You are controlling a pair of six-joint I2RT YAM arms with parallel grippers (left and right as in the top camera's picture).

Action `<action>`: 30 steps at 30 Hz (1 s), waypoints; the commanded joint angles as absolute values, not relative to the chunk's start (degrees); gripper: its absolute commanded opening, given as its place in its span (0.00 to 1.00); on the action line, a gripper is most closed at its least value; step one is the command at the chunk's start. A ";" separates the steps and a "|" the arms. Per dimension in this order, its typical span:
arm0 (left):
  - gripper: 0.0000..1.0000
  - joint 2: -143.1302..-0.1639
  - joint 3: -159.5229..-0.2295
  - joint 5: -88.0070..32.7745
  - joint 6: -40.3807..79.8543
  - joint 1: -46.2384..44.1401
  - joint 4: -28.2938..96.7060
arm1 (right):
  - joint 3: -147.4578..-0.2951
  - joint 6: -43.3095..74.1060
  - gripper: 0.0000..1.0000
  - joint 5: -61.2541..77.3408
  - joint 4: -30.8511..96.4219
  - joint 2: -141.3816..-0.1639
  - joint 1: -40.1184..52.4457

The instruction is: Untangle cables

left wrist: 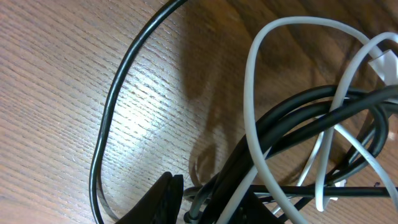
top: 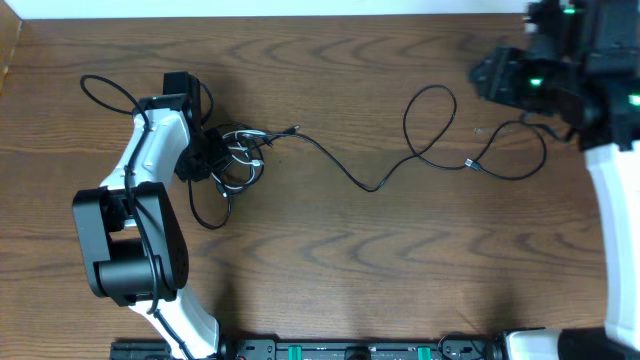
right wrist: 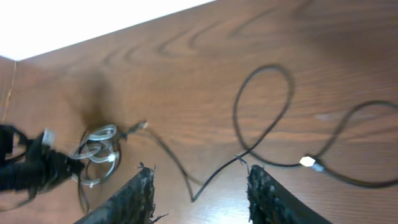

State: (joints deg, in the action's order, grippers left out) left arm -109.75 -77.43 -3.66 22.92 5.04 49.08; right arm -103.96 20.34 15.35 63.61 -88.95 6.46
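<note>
The cables form a small knot point(top: 242, 155) of black and white cords left of the table's middle. My left gripper point(top: 205, 160) sits low at the knot's left side. In the left wrist view its jaws point(left wrist: 211, 190) stand slightly open, with black cords and a white cable point(left wrist: 252, 74) running between them and a gap beside the left finger. One long black cable point(top: 375, 187) trails right, makes a loop and ends near a small plug point(top: 469, 164). My right gripper point(right wrist: 200, 171) hangs open and empty above that cable, raised at the far right point(top: 490, 75).
A thick black robot cable point(top: 110, 90) loops behind the left arm, whose base point(top: 130, 250) stands at the near left. The table's far edge point(top: 300, 15) runs along the top. A rail with green fittings point(top: 350, 350) lines the near edge.
</note>
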 commanded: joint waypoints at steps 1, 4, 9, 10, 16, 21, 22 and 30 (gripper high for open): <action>0.25 -110.24 -77.01 -2.57 23.70 4.91 49.43 | -104.44 20.12 0.50 17.45 63.29 -93.82 11.14; 0.25 -110.24 -77.01 -2.55 23.70 4.91 49.74 | -104.44 20.95 0.57 17.56 61.87 -97.86 15.25; 0.25 -110.24 -77.01 -2.57 23.70 4.91 49.87 | -104.44 27.94 0.58 17.58 54.96 -105.93 22.61; 0.25 -110.24 -77.01 -2.55 23.70 4.91 50.00 | -104.44 30.48 0.60 17.56 52.84 -107.79 23.92; 0.25 -110.24 -77.01 -2.55 23.75 4.91 50.22 | -104.44 47.03 0.68 17.50 42.63 -116.90 28.82; 0.25 -110.24 -77.01 -2.55 23.79 4.91 50.22 | -104.44 66.13 0.61 17.54 33.74 -125.60 32.23; 0.25 -110.24 -77.01 -2.55 24.03 4.91 50.22 | -104.44 69.91 0.57 17.54 32.42 -127.02 32.82; 0.25 -110.24 -77.01 -2.57 24.38 4.91 50.26 | -104.44 93.65 0.44 16.21 12.73 -138.56 38.15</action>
